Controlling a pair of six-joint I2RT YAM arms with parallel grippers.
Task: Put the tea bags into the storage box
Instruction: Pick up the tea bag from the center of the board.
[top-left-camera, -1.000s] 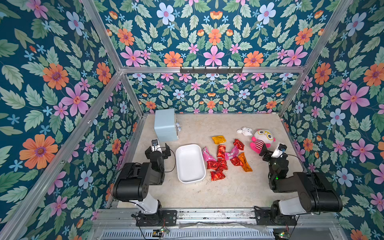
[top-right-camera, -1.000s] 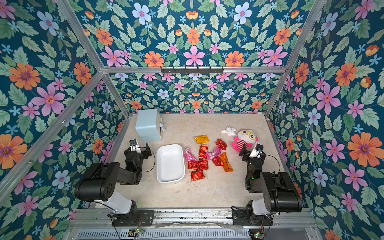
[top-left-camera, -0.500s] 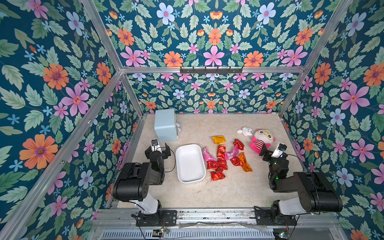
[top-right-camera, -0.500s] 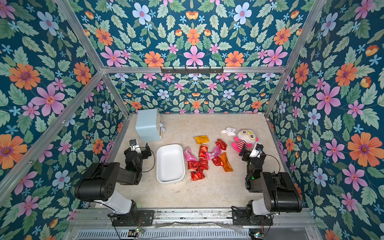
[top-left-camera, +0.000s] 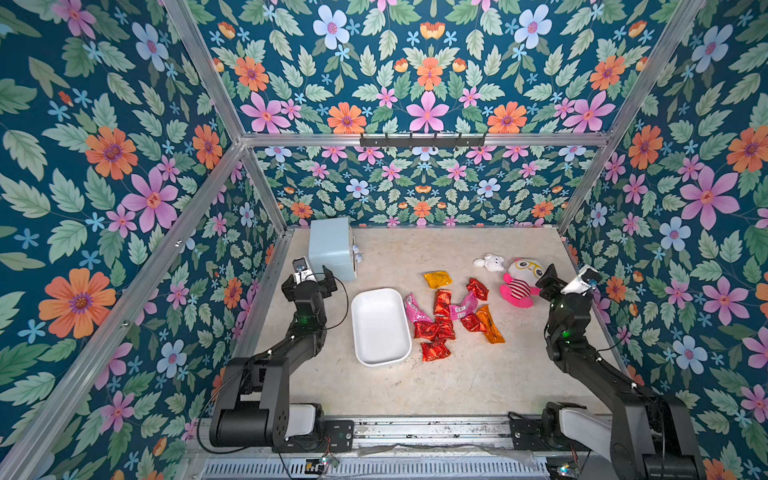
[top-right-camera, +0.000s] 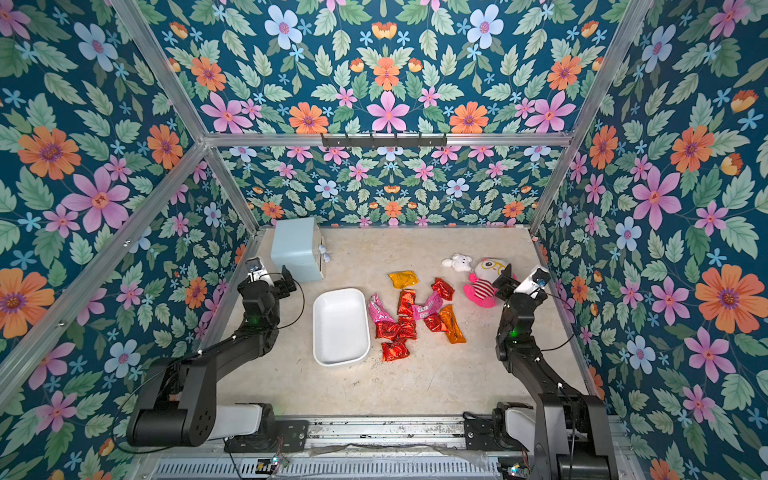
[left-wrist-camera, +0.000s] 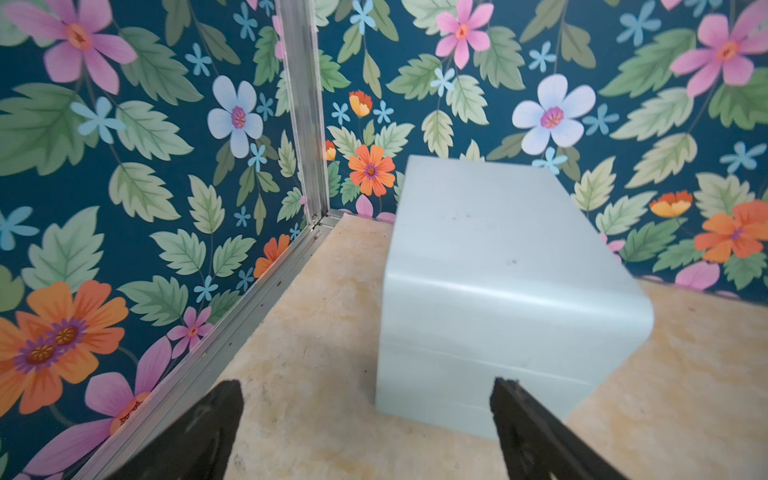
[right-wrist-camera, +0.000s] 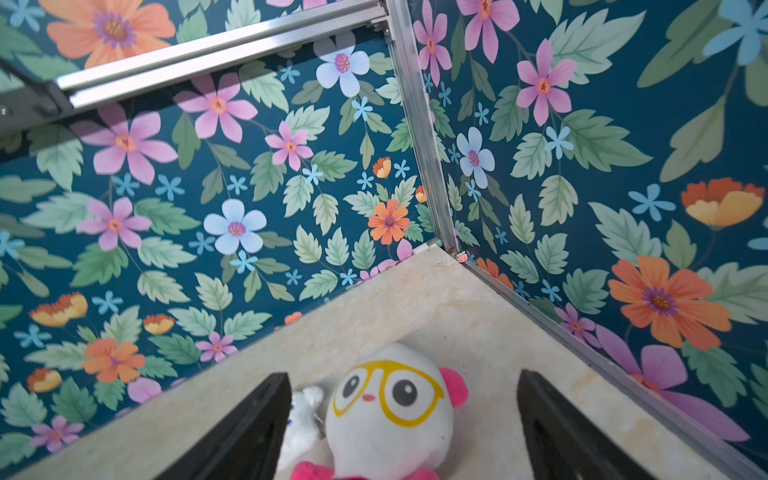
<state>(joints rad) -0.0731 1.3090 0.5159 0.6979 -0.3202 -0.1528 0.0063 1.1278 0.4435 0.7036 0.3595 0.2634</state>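
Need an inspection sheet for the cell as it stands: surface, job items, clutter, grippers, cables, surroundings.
Surface: beige tabletop, scuffed and speckled.
Job's things: storage box empty; tea bags in a loose overlapping pile beside it, none inside.
Clutter: pale blue drawer box near the left gripper; pink plush doll and small white plush near the right gripper.
Grippers: left gripper open, empty, facing the drawer box; right gripper open, empty, facing the doll.
Cables: black cable loops at the left wrist; none on the tea bags.
Surroundings: floral walls, aluminium frame, black hook rail on the back wall.

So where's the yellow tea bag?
In both top views the yellow tea bag lies alone behind the red pile, between the blue box and the white plush.
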